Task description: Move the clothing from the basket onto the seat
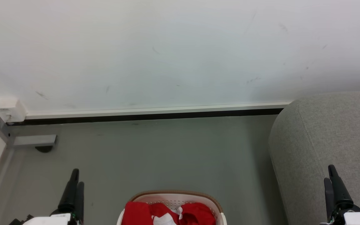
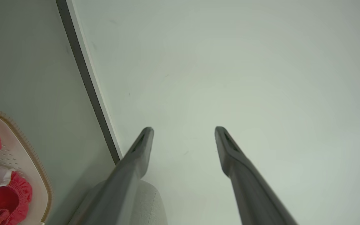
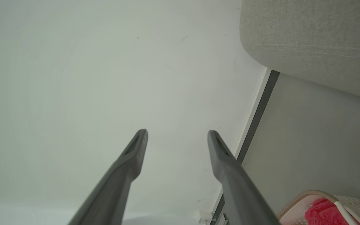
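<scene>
The basket (image 1: pixel 177 192) stands on the grey floor (image 1: pixel 167 150) at the bottom centre of the head view, cut off by the lower edge. The clothing (image 1: pixel 195 213) lies inside it as a crumpled red heap with white patches. How many garments are in the heap cannot be told from this partial view. The seat (image 1: pixel 333 140) is to the robot's right of the basket, apart from it, with bare floor between them, and nothing rests on the part that is visible. The left gripper (image 1: pixel 77 177) hangs in the air to the left of the basket, its fingers spread apart and holding nothing. The right gripper (image 1: pixel 329 173) is raised in front of the seat's side, its fingers likewise spread and empty. Both grippers point towards the pale wall (image 1: pixel 167 47) above a dark skirting strip (image 1: pixel 155 114).
</scene>
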You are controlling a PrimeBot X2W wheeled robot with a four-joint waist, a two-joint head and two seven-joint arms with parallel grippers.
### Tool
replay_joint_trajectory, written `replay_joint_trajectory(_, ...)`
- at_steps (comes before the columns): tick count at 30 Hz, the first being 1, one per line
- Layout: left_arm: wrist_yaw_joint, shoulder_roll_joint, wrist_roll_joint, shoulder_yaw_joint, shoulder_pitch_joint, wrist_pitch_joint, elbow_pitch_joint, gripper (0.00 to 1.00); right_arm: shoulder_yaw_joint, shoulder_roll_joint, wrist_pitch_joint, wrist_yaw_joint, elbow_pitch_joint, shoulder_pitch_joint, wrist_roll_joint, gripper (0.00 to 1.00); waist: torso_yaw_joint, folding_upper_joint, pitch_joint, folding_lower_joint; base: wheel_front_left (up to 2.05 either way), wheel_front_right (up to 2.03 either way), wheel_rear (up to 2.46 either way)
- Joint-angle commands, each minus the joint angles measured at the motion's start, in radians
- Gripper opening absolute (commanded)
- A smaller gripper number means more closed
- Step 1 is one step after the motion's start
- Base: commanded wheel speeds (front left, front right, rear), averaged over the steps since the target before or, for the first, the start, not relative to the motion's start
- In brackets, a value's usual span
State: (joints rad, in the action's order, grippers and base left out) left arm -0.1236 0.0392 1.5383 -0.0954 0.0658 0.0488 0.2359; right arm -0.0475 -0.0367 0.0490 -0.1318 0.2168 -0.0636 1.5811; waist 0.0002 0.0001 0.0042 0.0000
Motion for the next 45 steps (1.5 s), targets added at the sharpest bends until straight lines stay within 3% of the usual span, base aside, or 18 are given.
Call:
replay_joint_trajectory(1,-0.004,0.011,-0.048,-0.004,0.020,-0.014,-0.032,1.00,0.009,-0.010,-0.014,0.000,-0.032,-0.021,-0.035,1.00,0.000,-0.0001,0.001,0.0000,0.00,0.00,0.00)
replay_joint_trajectory(11,-0.005,0.011,-0.254,-0.007,0.015,-0.053,-0.072,1.00,0.043,-0.011,-0.053,0.000,-0.060,-0.019,-0.184,1.00,-0.002,-0.0001,0.002,0.0000,0.00,0.00,0.00)
replay_joint_trajectory(12,-0.005,0.009,-0.382,-0.009,0.008,-0.072,-0.095,1.00,0.069,-0.012,-0.073,0.000,-0.071,-0.017,-0.288,1.00,-0.004,-0.0001,0.001,0.0000,0.00,0.00,0.00)
replay_joint_trajectory(14,-0.005,0.009,-0.382,-0.009,0.008,-0.072,-0.095,1.00,0.069,-0.012,-0.073,0.000,-0.071,-0.017,-0.288,1.00,-0.004,-0.0001,0.001,0.0000,0.00,0.00,0.00)
replay_joint_trajectory(28,0.013,0.013,-0.727,0.012,-0.008,-0.123,-0.123,1.00,0.105,-0.013,-0.124,0.001,-0.088,-0.012,-0.619,1.00,-0.009,-0.0001,-0.003,0.0000,0.00,0.00,0.00)
replay_joint_trajectory(45,0.064,0.050,-0.979,0.073,-0.022,-0.176,-0.114,1.00,0.134,-0.015,-0.176,0.001,-0.051,-0.005,-0.961,1.00,-0.013,-0.0001,-0.006,0.0000,0.00,0.00,0.00)
